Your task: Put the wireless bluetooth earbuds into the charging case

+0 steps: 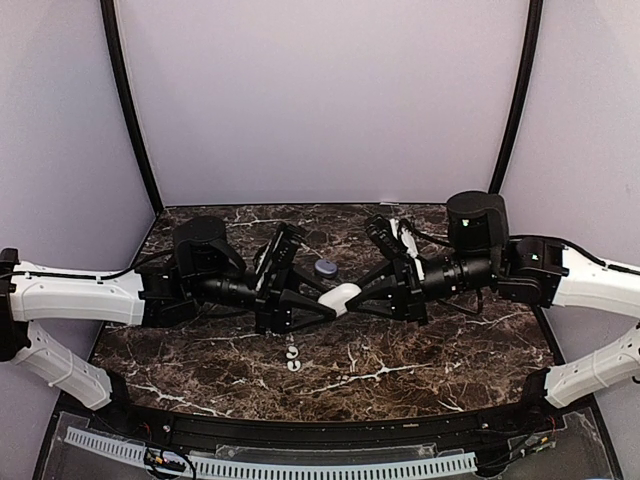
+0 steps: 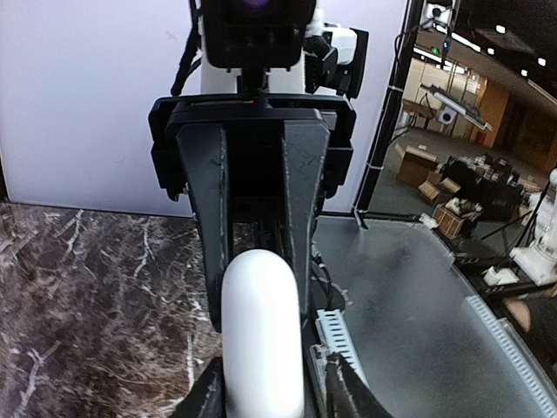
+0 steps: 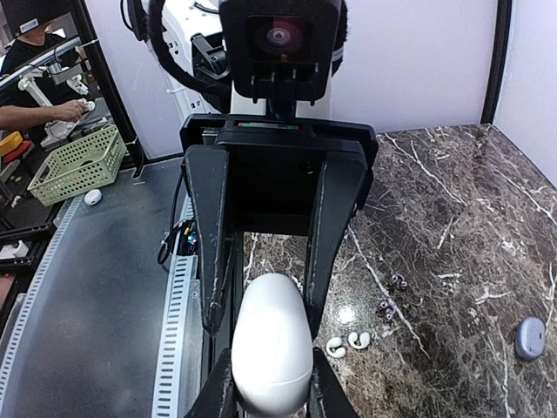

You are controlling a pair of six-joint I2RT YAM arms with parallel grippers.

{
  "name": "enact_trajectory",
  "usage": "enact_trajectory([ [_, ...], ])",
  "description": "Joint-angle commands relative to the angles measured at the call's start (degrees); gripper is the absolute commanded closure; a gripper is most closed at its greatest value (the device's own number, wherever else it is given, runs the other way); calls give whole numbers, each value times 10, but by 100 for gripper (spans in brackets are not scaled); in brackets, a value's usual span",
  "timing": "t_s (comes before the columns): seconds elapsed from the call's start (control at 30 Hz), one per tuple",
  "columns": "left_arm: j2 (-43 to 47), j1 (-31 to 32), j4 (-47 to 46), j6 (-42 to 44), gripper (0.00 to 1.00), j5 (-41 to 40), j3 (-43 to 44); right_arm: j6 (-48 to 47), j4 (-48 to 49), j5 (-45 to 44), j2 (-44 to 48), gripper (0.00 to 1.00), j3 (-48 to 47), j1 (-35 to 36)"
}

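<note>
Both grippers meet over the middle of the table and have a plain white oval charging case between them, lifted off the marble. My left gripper (image 1: 324,304) is closing on its left end and my right gripper (image 1: 358,292) grips its right end. In the left wrist view the white case is between the closing jaws. In the right wrist view the fingers press both sides of it (image 3: 271,344). The lavender charging case (image 1: 325,268) lies shut behind the grippers and also shows in the right wrist view (image 3: 529,338). Two white earbuds (image 1: 292,358) lie in front, side by side (image 3: 346,343).
Two small purple earbuds (image 3: 392,294) lie on the marble between the white earbuds and the lavender case. The table's near edge has a black rail and a white slotted strip (image 1: 300,466). Grey walls stand at the back and both sides.
</note>
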State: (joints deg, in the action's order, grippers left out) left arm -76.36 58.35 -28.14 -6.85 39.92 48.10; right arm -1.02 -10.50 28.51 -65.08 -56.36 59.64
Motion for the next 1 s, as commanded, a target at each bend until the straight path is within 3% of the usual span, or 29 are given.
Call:
enact_trajectory([
  [0.0,7,4,-13,3,74,16,11,-8,7,0,-1,100,-16,5],
  [0.17,12,4,-13,7,98,12,8,-3,4,-7,6,91,-16,5],
  [0.27,15,4,-16,6,100,12,8,0,1,-11,6,66,-14,5],
  [0.37,20,4,-18,7,100,12,8,4,-3,-11,2,56,-13,5],
  [0.97,28,4,0,21,100,-2,15,10,-12,17,-2,59,-29,5],
])
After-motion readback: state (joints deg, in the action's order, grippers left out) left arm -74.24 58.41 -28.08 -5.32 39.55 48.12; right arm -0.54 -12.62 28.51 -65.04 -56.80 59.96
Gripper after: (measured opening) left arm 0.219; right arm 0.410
